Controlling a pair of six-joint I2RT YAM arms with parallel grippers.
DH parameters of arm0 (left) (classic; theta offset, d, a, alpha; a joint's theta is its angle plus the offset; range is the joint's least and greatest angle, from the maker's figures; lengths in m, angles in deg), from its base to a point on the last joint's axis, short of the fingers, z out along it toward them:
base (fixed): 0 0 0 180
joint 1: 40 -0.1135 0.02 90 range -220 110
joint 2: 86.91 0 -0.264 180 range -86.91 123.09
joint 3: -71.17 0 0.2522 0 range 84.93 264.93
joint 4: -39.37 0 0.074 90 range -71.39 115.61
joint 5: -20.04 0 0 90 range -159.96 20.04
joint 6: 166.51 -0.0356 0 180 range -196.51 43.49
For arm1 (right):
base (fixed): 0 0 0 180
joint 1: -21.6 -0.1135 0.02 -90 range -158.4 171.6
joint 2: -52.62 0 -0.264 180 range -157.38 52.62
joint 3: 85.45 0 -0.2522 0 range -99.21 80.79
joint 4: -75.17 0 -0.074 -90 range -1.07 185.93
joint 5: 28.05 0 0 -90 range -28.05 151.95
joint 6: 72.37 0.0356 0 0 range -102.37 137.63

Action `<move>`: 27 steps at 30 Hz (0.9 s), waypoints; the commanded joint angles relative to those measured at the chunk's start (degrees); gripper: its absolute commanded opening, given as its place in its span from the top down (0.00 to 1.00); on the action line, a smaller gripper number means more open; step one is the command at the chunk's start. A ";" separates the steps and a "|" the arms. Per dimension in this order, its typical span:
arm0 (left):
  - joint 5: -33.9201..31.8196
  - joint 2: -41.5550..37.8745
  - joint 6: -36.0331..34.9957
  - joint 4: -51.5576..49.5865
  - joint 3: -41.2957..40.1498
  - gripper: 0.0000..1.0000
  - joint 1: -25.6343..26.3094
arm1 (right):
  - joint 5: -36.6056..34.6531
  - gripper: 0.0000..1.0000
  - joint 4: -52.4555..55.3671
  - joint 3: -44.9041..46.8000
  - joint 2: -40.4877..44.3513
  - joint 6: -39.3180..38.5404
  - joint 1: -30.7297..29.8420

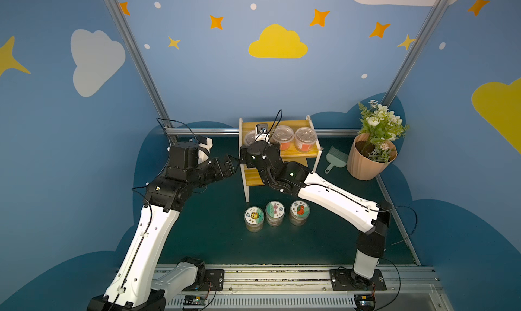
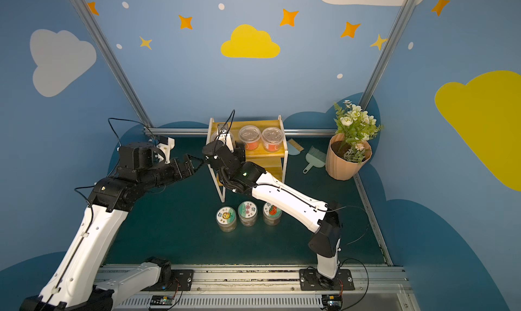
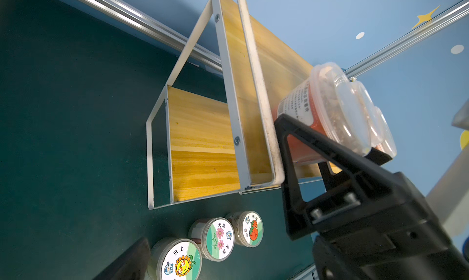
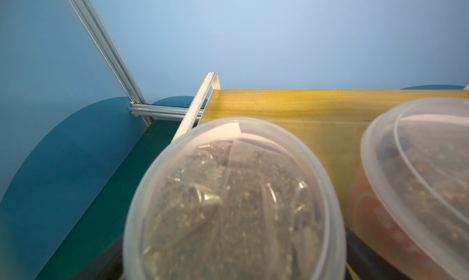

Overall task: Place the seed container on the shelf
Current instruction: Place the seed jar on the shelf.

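Seed container [image 3: 330, 106] sits at the left end of the shelf [image 3: 203, 144] top, right gripper [image 3: 299, 131] straddling it, clamped or loose I cannot tell; left gripper [image 1: 236, 163] nearby, likewise unclear

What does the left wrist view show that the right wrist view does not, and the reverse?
Only the left wrist view: three labelled jars on the table, the lower plank of the shelf, the right gripper flanking the seed container. Only the right wrist view: the container's lid from above, the corner where frame rails meet. Both: the seed container and the top plank.
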 commanded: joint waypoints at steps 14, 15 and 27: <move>1.02 -0.80 -1.28 -3.98 1.28 0.00 -2.29 | -5.73 0.04 7.61 1.51 4.27 5.87 -6.08; 1.11 -0.94 -1.37 -4.05 1.07 0.00 -2.55 | -6.26 0.04 7.58 2.17 4.69 6.08 -6.44; 2.44 -2.78 -1.58 -7.04 -2.19 0.00 -3.31 | -7.71 0.04 12.01 12.90 11.83 13.45 -11.18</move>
